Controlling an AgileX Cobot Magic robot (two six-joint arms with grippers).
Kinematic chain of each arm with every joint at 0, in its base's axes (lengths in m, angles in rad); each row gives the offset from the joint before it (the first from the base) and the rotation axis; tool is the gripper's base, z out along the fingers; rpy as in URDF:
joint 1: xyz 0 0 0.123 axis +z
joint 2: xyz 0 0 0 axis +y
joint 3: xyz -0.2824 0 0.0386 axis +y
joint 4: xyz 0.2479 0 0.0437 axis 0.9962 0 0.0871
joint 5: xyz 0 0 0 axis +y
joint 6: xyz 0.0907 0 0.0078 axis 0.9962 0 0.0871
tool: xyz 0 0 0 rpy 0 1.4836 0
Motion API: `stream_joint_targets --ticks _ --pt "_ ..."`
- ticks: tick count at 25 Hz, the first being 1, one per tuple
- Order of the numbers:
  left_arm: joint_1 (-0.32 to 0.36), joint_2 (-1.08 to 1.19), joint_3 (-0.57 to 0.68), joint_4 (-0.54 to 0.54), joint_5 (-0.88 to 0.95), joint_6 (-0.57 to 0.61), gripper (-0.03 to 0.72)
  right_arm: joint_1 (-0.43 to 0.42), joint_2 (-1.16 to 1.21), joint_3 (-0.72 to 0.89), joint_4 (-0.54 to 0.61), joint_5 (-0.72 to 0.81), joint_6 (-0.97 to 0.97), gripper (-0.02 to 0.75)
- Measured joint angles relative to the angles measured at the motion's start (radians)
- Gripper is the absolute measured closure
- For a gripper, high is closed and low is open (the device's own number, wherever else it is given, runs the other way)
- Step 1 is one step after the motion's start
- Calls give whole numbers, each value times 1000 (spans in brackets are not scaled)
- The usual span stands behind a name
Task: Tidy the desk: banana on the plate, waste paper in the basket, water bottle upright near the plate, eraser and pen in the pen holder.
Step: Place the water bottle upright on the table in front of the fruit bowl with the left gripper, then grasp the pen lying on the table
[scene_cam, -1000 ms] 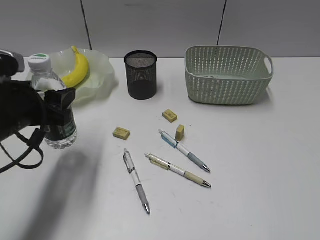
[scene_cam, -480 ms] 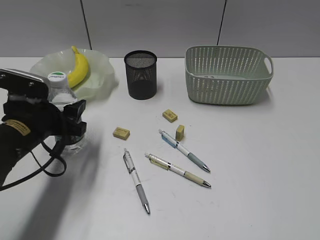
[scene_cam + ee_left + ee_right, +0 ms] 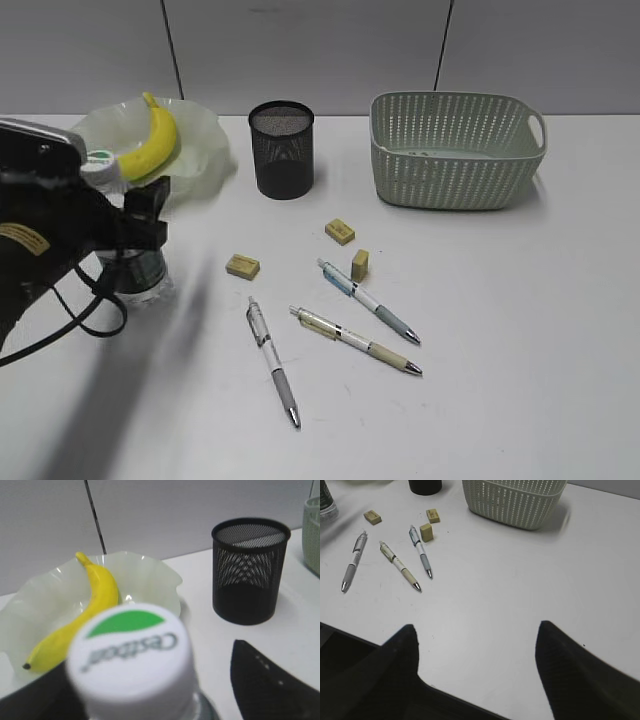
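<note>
Surface [image 3: 520, 330]: a wide plain white top, on which everything listed here is set.
Plate [image 3: 205, 150]: a pale green ruffled dish, placed at the far left of the surface, just beside the pen holder.
Banana [image 3: 152, 140]: laid inside the plate, curved, with a dark tip at one end.
Water bottle [image 3: 140, 272]: stood upright on the surface just in front of the plate; its white cap with the green mark is seen close up in the left wrist view, and most of its body is hidden by the arm in the exterior view.
Left tool [image 3: 120, 215]: placed around the upper part of the water bottle, a dark finger on each side of the cap; whether the fingers press on the bottle cannot be told.
Right tool [image 3: 475, 652]: held above a bare part of the surface, its two dark fingers spread wide with nothing between them.
Pen holder [image 3: 281, 150]: a black mesh cup, upright, between the plate and the basket.
Basket [image 3: 457, 150]: a grey-green perforated container at the far right.
Erasers [image 3: 340, 232]: three small tan blocks, scattered in front of the pen holder, apart from each other.
Pens [image 3: 272, 362]: three, laid slantwise nearer the front, below the erasers; one eraser is just beside the top of the right-hand pen.
</note>
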Motion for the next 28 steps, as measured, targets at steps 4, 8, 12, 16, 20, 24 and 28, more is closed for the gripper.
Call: stream_joint_targets --ticks 4,8,12,16,20,24,28 --pt "0 -107 0 1 5 0 85 0 0 0 0 0 0 164" --pt "0 -282 -2 -22 152 1 87 0 0 0 0 0 0 164" --pt "4 -505 -5 -72 508 22 97 0 0 0 0 0 0 164" --pt "12 -752 -29 -75 904 23 97 0 0 0 0 0 0 164" --pt "64 -982 -87 -13 1320 23 99 0 0 0 0 0 0 164" --pt "137 -1134 -145 101 1738 23 104 0 0 0 0 0 0 164" --pt "187 -1249 -158 153 2060 23 125 0 0 0 0 0 0 164"
